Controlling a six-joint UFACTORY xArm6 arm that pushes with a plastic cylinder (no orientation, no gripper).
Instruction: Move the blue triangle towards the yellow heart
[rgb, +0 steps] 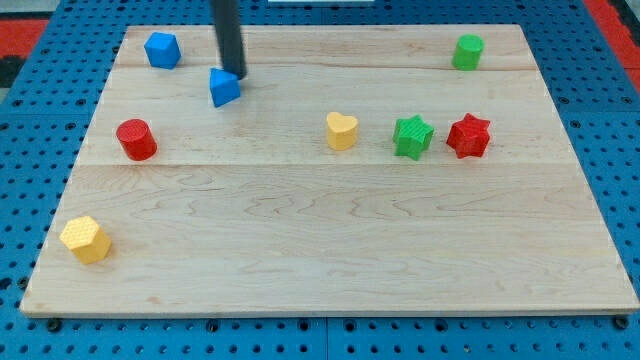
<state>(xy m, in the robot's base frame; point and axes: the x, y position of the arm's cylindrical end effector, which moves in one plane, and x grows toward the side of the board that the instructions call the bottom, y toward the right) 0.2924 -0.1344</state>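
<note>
My tip (238, 76), a bare rod w/ no jaws to open/close, touches blue triangle (225, 88) at its far-right edge; yellow heart (341, 131) lies right & nearer, so tip's on the wrong side for that push.

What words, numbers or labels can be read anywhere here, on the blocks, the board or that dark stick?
None: no text, number or sign shows anywhere.
The wooden board is bare wood grain.
The blue triangle, yellow heart and other blocks are plain coloured.
My tip, just above and right of the triangle, carries no marking.
</note>
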